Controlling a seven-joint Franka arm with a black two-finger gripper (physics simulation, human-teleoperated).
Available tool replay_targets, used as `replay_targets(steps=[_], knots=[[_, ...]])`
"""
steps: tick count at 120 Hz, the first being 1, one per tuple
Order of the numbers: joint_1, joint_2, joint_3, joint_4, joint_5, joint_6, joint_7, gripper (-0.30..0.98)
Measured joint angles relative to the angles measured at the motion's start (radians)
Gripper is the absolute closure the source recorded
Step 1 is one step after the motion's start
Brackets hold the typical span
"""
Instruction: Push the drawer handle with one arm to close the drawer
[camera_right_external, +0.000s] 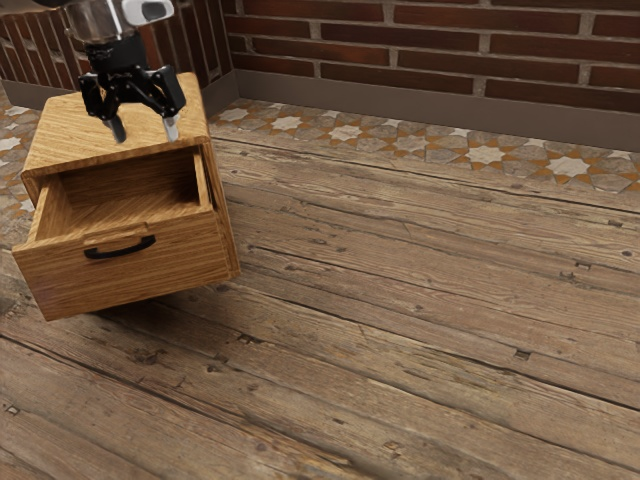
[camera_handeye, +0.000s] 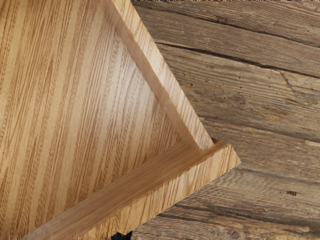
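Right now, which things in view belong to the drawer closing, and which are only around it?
For the job:
- open drawer
- black handle
- cabinet
- my gripper

Only around:
- wooden planks
- patterned tiles
- grey baseboard
- brick wall

Place: homelike room | brick wall (camera_right_external: 420, 42) | star-patterned tiles (camera_right_external: 487, 154) | weathered wooden planks (camera_right_external: 400, 290)

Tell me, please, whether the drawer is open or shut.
Open: the drawer juts out from the cabinet, showing its inside and side walls.
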Motion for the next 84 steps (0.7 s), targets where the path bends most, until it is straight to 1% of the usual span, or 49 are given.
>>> replay_targets(steps=[9,13,18,26,30,33,39,44,47,52,63,73,84], knots=[[0.010,-0.027,-0.004,-0.022,0.009,0.005,0.008,0.00],[0.035,-0.073,-0.025,-0.079,0.012,0.014,0.011,0.00],[0.051,-0.162,-0.047,-0.190,0.015,0.035,0.015,0.00],[0.026,-0.386,-0.097,-0.428,0.013,0.078,0.015,0.00],[0.099,-0.514,-0.176,-0.523,-0.001,0.088,0.012,0.00],[0.185,-0.593,-0.241,-0.569,-0.026,0.087,0.010,0.01],[0.406,-0.723,-0.367,-0.626,-0.104,0.052,0.004,0.01],[0.532,-0.790,-0.422,-0.675,-0.168,0.021,-0.004,0.03],[0.578,-0.818,-0.441,-0.702,-0.201,0.004,-0.008,0.05],[0.623,-0.870,-0.462,-0.757,-0.251,-0.021,-0.018,0.09],[0.659,-0.929,-0.493,-0.838,-0.338,-0.067,-0.052,0.20],[0.665,-0.951,-0.522,-0.872,-0.391,-0.091,-0.084,0.30],[0.667,-0.958,-0.549,-0.888,-0.420,-0.081,-0.117,0.40]])
